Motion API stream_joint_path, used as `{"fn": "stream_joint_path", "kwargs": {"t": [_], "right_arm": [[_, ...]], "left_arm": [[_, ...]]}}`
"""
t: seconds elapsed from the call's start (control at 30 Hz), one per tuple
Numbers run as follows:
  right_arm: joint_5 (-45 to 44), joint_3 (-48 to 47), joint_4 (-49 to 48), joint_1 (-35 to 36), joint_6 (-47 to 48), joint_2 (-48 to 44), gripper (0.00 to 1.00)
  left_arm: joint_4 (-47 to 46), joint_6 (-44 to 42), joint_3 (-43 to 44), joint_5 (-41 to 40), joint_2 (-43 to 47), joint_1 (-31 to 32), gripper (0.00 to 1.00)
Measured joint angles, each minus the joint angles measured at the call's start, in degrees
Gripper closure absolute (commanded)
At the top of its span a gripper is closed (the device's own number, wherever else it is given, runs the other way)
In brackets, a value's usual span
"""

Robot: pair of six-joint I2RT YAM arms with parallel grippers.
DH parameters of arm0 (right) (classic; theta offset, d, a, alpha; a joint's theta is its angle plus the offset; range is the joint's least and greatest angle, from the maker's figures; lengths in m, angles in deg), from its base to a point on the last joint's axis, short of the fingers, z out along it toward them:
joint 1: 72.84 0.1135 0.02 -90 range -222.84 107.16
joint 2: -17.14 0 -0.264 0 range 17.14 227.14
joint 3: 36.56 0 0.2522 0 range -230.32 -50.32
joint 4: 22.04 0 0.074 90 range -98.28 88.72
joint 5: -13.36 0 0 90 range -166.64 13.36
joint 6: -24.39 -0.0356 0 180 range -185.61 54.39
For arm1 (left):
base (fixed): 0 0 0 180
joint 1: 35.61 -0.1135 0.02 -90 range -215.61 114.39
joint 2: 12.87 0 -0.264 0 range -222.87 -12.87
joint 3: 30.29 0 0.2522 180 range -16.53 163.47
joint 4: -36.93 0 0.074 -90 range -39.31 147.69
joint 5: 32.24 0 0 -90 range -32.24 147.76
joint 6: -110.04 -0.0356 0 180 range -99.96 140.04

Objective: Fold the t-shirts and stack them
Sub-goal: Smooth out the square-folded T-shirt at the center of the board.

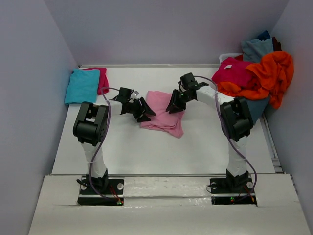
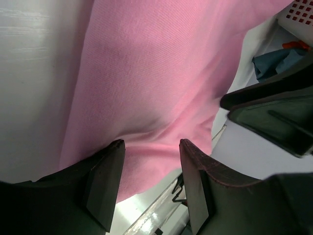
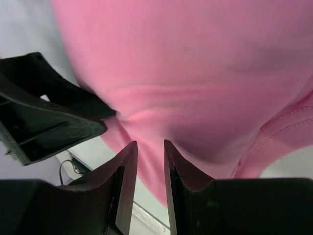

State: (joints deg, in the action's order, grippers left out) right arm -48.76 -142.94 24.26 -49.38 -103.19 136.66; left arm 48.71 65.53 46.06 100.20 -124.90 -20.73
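Observation:
A light pink t-shirt [image 1: 164, 115] lies bunched in the middle of the table [image 1: 146, 152]. My left gripper [image 1: 146, 111] hovers at its left edge and my right gripper [image 1: 173, 105] at its upper right edge, the two facing each other. In the left wrist view the pink t-shirt [image 2: 156, 73] lies beyond the left gripper [image 2: 151, 143], whose jaws stand wide apart with nothing between them. In the right wrist view the right gripper [image 3: 150, 143] stands narrowly open over the pink t-shirt [image 3: 195, 73], with no cloth pinched. A folded turquoise t-shirt [image 1: 82, 85] lies on a magenta one [image 1: 101, 81] at the far left.
A heap of t-shirts sits at the back right: magenta [image 1: 237, 72], orange [image 1: 274, 73] and grey-blue [image 1: 257, 49], over a white basket [image 2: 298, 14]. Grey walls close in the table on the left, back and right.

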Motion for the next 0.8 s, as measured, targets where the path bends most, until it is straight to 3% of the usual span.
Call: {"fn": "stream_joint_path", "kwargs": {"t": [0.33,0.8], "right_arm": [[2.14,19.67,-9.27,0.28,-2.97,-5.66,0.66],[-5.55,23.30,-6.99,-1.75,-1.66,-11.28,0.65]], "left_arm": [[0.42,0.00,1.05,0.33,-0.79,0.07,0.38],[0.50,-0.02,1.20,0.72,-1.18,0.00,0.38]]}}
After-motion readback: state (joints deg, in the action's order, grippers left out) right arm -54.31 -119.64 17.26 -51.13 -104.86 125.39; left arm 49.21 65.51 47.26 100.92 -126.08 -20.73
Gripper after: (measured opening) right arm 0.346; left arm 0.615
